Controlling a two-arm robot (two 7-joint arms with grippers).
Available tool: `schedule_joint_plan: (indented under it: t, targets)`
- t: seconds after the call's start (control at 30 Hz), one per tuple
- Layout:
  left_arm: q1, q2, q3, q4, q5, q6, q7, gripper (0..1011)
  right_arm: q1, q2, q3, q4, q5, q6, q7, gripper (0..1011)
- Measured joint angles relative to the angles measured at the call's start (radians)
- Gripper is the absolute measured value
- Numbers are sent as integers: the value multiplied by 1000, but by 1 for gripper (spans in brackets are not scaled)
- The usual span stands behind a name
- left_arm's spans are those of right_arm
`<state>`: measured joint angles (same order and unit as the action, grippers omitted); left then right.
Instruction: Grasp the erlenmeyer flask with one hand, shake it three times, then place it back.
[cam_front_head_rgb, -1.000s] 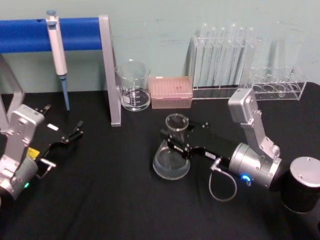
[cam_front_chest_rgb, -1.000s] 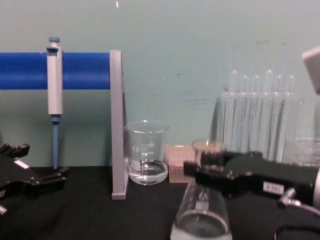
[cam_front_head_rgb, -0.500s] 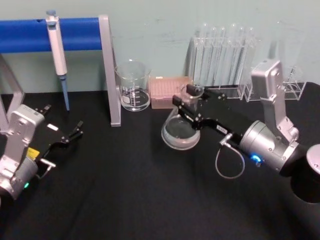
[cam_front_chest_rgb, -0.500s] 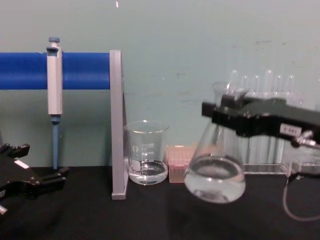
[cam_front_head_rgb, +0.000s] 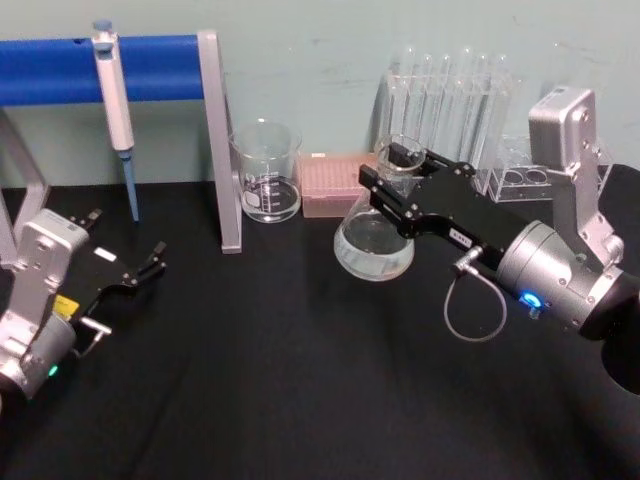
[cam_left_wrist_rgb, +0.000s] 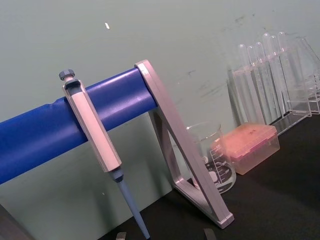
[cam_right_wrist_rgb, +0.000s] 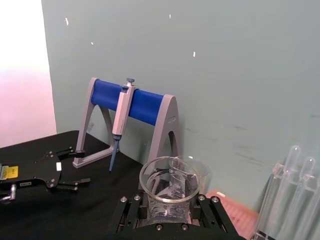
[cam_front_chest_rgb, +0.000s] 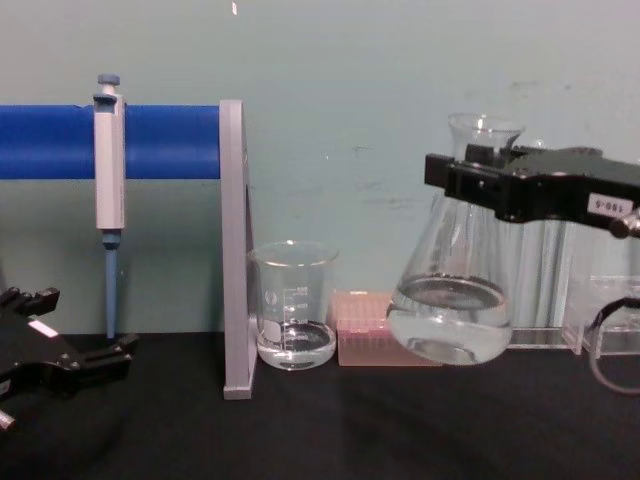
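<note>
The erlenmeyer flask (cam_front_head_rgb: 375, 247) hangs above the black table, close to upright, with a little clear liquid in its wide base (cam_front_chest_rgb: 452, 318). My right gripper (cam_front_head_rgb: 393, 178) is shut on its neck just under the flared rim, and the black jaws reach in from the right in the chest view (cam_front_chest_rgb: 470, 183). In the right wrist view the flask's rim (cam_right_wrist_rgb: 169, 185) sits between the jaws. My left gripper (cam_front_head_rgb: 140, 270) rests open at the table's left side, far from the flask, and also shows in the chest view (cam_front_chest_rgb: 85, 362).
A glass beaker (cam_front_head_rgb: 268, 172) and a pink tip box (cam_front_head_rgb: 342, 186) stand behind the flask. A rack of test tubes (cam_front_head_rgb: 447, 110) stands at the back right. A pipette (cam_front_head_rgb: 115, 95) hangs on a blue stand (cam_front_head_rgb: 160, 65) at the back left.
My right gripper has lifted the flask off the table and carried it up and toward the back right. The left arm has not moved.
</note>
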<state>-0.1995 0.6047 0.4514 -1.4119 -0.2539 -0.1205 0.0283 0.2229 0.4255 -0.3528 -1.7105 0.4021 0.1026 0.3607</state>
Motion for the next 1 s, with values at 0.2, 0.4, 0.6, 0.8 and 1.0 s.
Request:
schedule_joint_plan:
  t: [0.2, 0.4, 0.6, 0.8, 1.0]
  targets:
    - [0, 0, 0, 0, 0, 0, 0, 1001, 0, 7, 7, -21, -4, 24, -10, 450]
    - [0, 0, 0, 0, 0, 0, 0, 1001, 0, 7, 14, -23, -11, 37, -22, 450]
    - [0, 0, 0, 0, 0, 0, 0, 1001, -2, 0, 20, -5, -24, 37, -35, 450]
    - [0, 0, 0, 0, 0, 0, 0, 1001, -2, -7, 23, 16, -41, 34, -41, 450]
    - [0, 0, 0, 0, 0, 0, 0, 1001, -1, -14, 25, 27, -51, 34, -40, 450]
